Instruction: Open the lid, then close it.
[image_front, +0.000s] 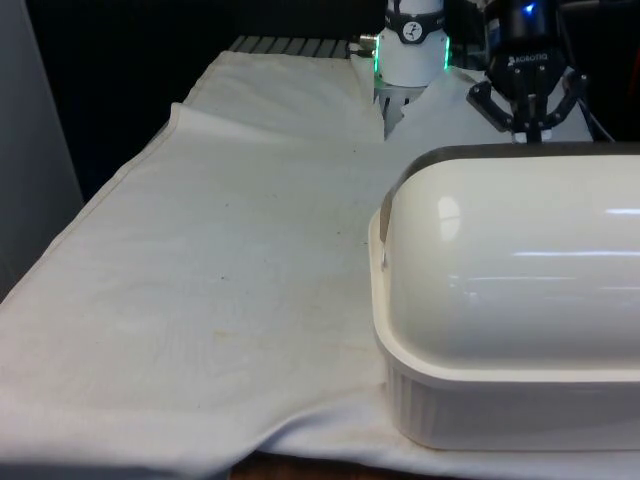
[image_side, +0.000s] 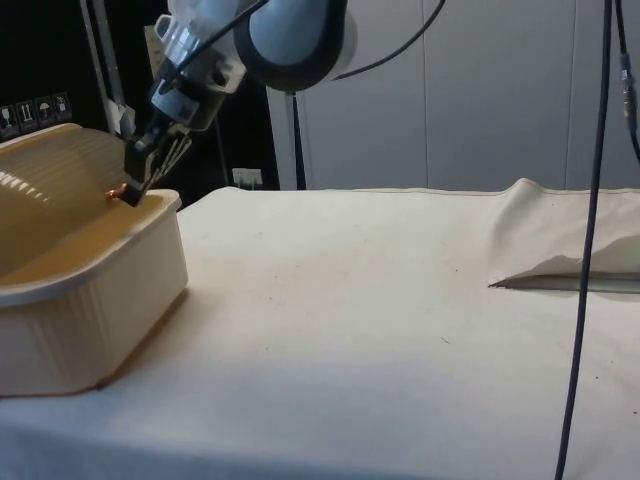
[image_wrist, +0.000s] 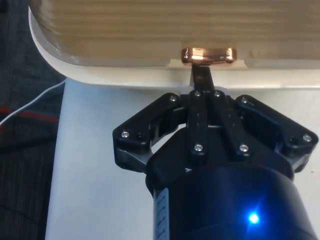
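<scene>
While the white-clothed counter (image_side: 400, 300) carries the bread box (image_front: 510, 300), its copper handle (image_wrist: 208, 55) sits right at the gripper's (image_wrist: 202, 75) closed jaws, fingertips hidden behind the box.

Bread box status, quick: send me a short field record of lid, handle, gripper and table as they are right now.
bread box: cream, on the white cloth
lid: rounded, down on the base, looks closed
handle: copper-coloured bar at the lid's lower edge
gripper: at the handle, fingers together right under the bar
grip: contact likely, clamping not confirmed
side view: gripper tip at the box's rim
</scene>
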